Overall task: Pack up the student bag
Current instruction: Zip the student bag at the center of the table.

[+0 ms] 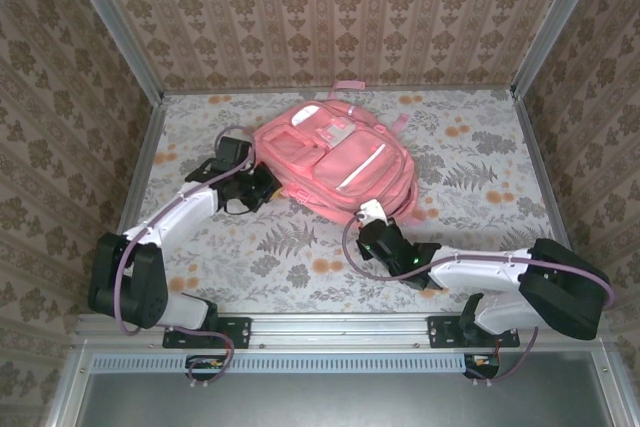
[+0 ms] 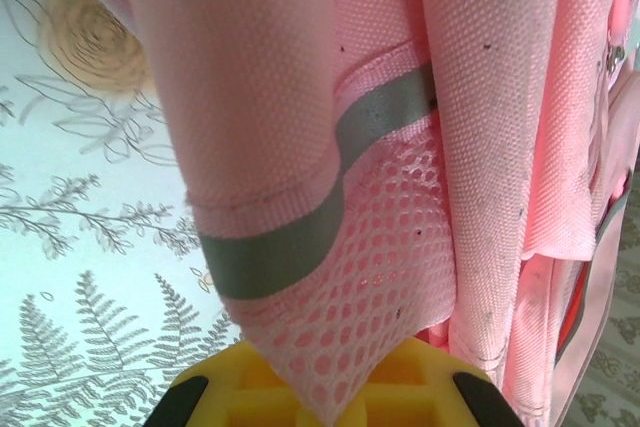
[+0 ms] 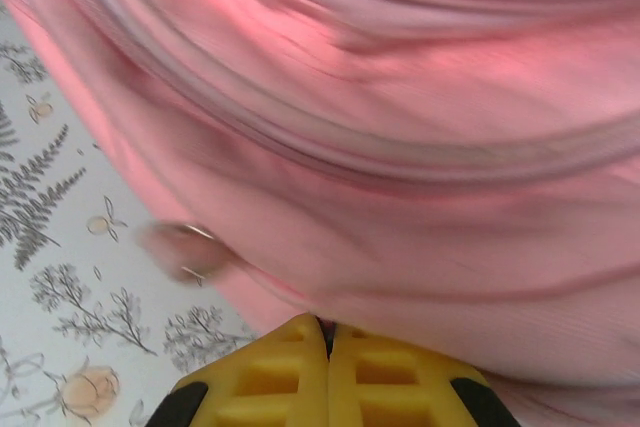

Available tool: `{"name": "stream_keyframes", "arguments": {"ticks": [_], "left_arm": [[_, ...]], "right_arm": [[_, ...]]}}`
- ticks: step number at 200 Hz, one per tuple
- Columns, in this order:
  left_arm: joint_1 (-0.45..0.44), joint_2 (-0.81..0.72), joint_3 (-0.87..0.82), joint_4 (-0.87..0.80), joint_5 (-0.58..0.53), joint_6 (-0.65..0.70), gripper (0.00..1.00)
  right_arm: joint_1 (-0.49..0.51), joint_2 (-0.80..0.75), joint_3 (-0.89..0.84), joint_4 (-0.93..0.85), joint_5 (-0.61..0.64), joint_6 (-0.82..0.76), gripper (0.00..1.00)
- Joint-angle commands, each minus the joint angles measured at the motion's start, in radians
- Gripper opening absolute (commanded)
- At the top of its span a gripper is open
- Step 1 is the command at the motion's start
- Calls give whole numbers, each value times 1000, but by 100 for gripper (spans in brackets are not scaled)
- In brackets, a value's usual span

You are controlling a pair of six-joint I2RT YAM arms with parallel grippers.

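- You have a table (image 1: 480,177) covered in a pale fern-and-flower print.
- Your pink backpack (image 1: 335,162) lies flat on it, front pockets up, toward the far middle.

Blurred zip pull (image 3: 185,250) on student bag (image 3: 400,147)

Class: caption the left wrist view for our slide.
Left gripper shut on the mesh pocket of the large pink fabric backpack, floral table beneath.
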Motion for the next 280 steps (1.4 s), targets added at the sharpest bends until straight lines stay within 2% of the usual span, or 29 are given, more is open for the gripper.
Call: {"name": "stream_keyframes", "arguments": {"ticks": [1, 63, 88, 105, 134, 192, 236, 280], "left_arm": [[59, -55, 8, 4, -32, 60, 0], [217, -4, 7, -16, 9, 185, 0], [220, 17, 35, -18, 50, 203, 0], [194, -1, 27, -13, 42, 181, 0], [143, -43, 5, -5, 26, 131, 0], [105, -86, -15, -8, 5, 85, 0], [103, -91, -16, -5, 16, 80, 0], [103, -89, -13, -10, 30, 85, 0]], "right_arm": [[-13, -44, -21, -165, 92, 72, 0], [-29, -84, -2, -272, 81, 163, 0], [-28, -88, 30, -280, 18, 155, 0], [-26, -87, 57, -246, -84, 142, 19], [9, -36, 140, -234, -185, 196, 28], [143, 165, 362, -377, -112, 337, 40], [161, 318, 505, -547, -44, 490, 46], [170, 399, 584, -565, 6, 523, 48]]}}
